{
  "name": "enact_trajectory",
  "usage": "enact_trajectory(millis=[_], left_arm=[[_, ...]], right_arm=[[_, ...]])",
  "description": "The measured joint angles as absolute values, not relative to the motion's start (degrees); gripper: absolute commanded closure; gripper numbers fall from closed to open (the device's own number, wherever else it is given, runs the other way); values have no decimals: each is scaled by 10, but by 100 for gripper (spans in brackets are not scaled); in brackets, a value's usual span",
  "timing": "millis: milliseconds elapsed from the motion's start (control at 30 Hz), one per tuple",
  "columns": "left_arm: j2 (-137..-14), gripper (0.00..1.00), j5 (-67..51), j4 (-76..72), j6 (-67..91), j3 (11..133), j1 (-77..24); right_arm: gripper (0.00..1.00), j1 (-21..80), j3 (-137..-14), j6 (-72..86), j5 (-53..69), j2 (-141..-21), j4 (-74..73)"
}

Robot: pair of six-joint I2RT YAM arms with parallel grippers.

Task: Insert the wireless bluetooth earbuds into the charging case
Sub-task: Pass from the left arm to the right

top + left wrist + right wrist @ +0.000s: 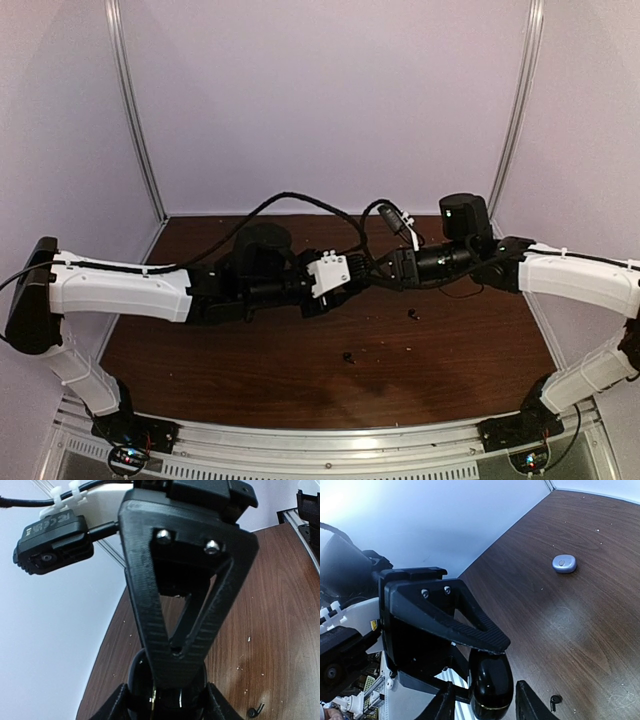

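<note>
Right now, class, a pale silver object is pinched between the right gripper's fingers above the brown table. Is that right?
No. The pale silver object lies on the brown table, well apart from the right gripper. A glossy black case sits between that gripper's fingers instead. The right wrist view shows it.

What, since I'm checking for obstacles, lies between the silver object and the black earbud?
Only bare table between the silver object and the black earbud, in the right wrist view.
</note>
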State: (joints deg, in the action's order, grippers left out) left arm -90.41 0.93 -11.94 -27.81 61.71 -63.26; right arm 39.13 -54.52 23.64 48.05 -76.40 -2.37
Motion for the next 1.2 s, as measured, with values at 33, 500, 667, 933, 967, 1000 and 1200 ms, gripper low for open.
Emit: enact_trajectory(millis=[33, 500, 667, 933, 967, 1000, 1200], left_arm=[[-904, 84, 11, -119, -281, 617, -635], [-896, 54, 39, -120, -297, 613, -646], [-868, 35, 55, -141, -287, 586, -652], [-786, 24, 112, -197, -241, 517, -647], [-777, 25, 112, -197, -230, 513, -646], [-768, 26, 110, -197, -217, 509, -642], [-721, 32, -34, -197, -117, 499, -589]], right_arm=[[65, 392, -547, 235, 481, -765, -25], [91, 392, -560, 232, 493, -773, -36], [93, 398, -568, 231, 495, -771, -26], [93, 388, -568, 231, 488, -747, -17], [93, 386, -568, 230, 487, -743, -13], [93, 384, -568, 229, 485, -740, -6], [93, 382, -578, 220, 480, -714, 46]])
